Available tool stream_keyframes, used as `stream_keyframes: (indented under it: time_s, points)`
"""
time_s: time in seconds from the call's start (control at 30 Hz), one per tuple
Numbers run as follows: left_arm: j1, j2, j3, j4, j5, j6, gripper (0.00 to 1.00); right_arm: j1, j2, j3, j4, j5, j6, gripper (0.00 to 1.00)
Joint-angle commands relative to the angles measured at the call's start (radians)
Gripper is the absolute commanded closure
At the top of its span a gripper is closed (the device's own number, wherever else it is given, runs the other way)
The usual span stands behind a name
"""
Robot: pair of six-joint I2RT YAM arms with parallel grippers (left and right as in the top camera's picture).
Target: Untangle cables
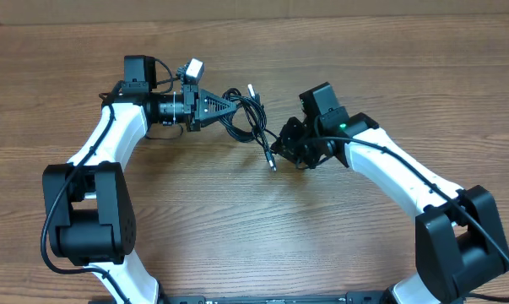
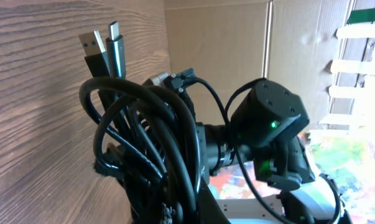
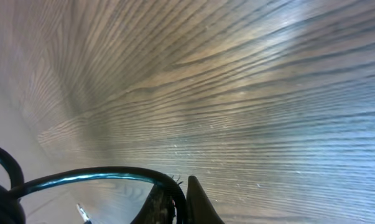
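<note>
The cables form a black tangle of loops between my two arms. My left gripper is shut on the tangle's left side. In the left wrist view the bundle fills the middle and hides the jaws at the bottom edge, and two USB plugs stick up from it. My right gripper is shut on one strand at the tangle's lower right. In the right wrist view that cable arcs in from the left and is pinched between the fingers. A silver-tipped plug lies just below the right gripper.
The wooden table spreads out below and around the tangle. The two white arms curve in from the bottom corners. In the left wrist view the right arm's black wrist stands close behind the bundle.
</note>
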Motion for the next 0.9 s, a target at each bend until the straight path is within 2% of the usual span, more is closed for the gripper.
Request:
stream_keyframes:
  time_s: [0.0,0.13,0.3,0.6,0.7,0.87]
  points:
    - [0.055,-0.020,0.022,0.015,0.142,0.060,0.96,-0.063,0.034,-0.054,-0.130,0.221,-0.015,0.96]
    - [0.055,-0.020,0.022,0.015,0.142,0.127,0.96,-0.063,0.034,-0.054,-0.209,0.265,-0.016,0.96]
    - [0.054,-0.020,0.022,0.009,0.098,0.197,0.96,-0.055,0.034,-0.054,-0.251,0.122,-0.063,0.96]
    - [0.012,-0.020,0.022,-0.079,-0.320,0.193,0.96,0.010,0.034,-0.054,-0.183,-0.220,-0.219,0.96]
    - [-0.003,-0.020,0.022,-0.078,-0.456,0.151,0.96,0.046,0.034,-0.054,-0.183,-0.235,-0.221,0.96]
    - [-0.022,-0.020,0.022,-0.080,-0.593,0.140,0.96,0.117,0.034,-0.054,-0.183,-0.238,-0.221,0.94]
